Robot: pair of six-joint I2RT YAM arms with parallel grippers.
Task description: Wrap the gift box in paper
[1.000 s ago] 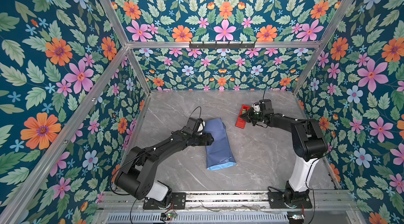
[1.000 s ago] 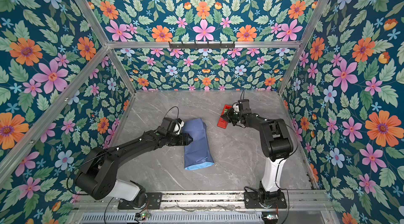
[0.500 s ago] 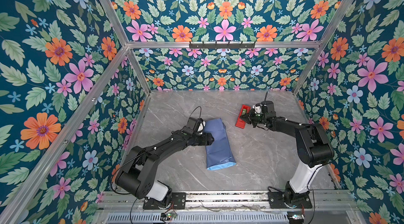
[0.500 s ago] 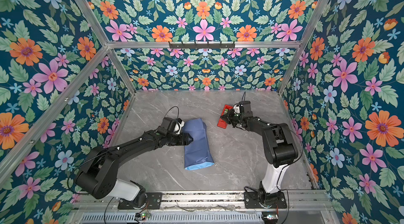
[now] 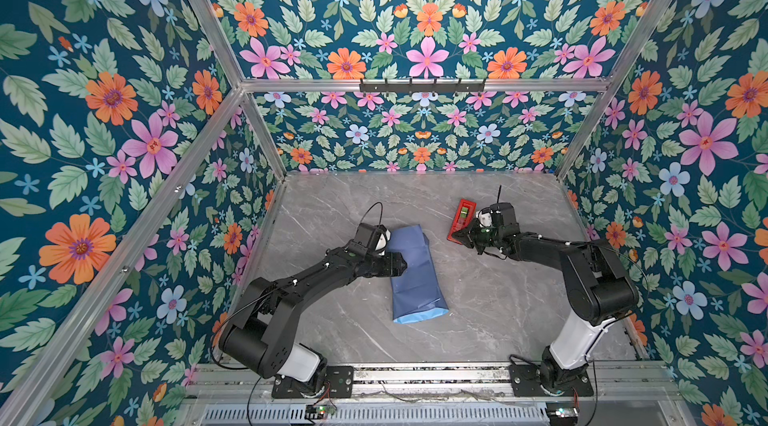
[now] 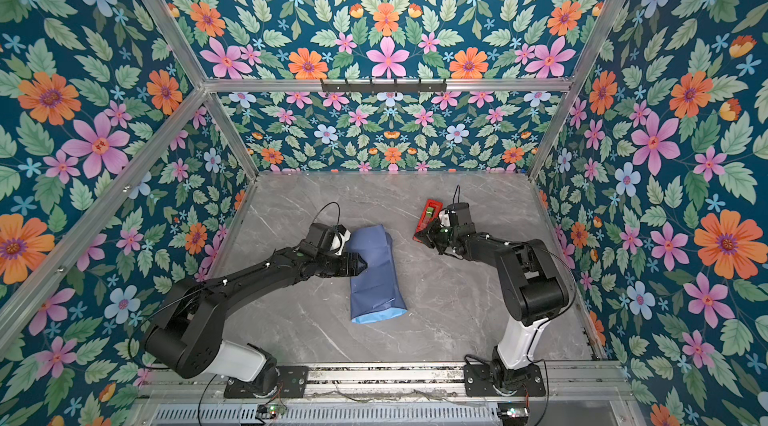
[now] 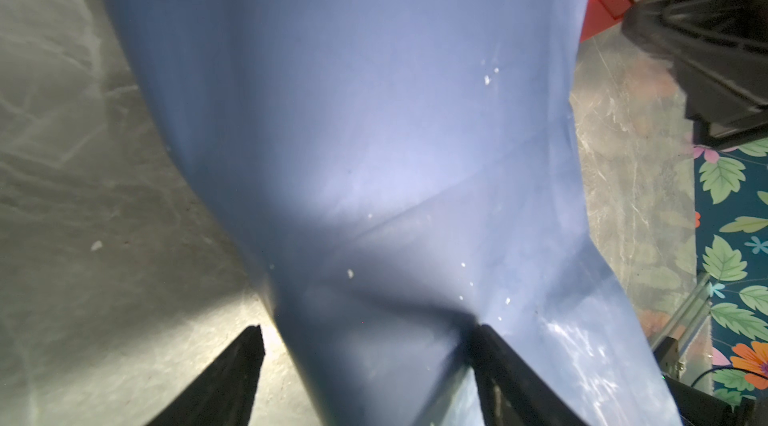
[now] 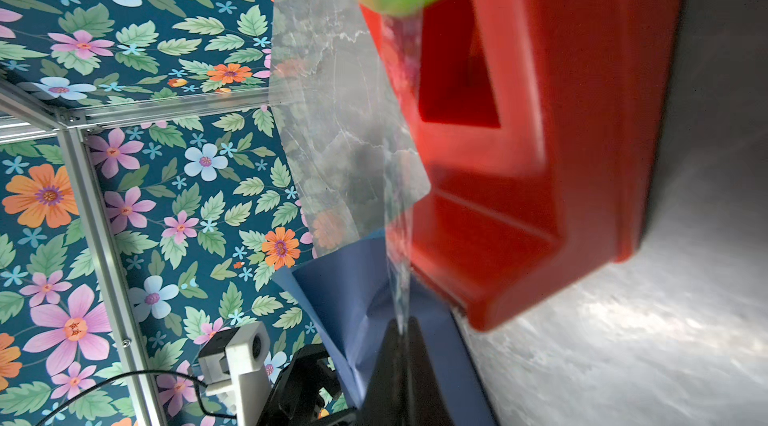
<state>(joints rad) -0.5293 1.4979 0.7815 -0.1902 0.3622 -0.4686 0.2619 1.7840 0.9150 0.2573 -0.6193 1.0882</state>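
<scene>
Left wrist shows paper between left pincer fingers

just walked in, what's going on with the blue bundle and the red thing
The blue paper lies folded into a parcel on the table; the gift box is out of sight. The left gripper sits at its side, jaws spread over the paper. The right gripper is shut on a strip of clear tape drawn from the red tape dispenser.
</scene>
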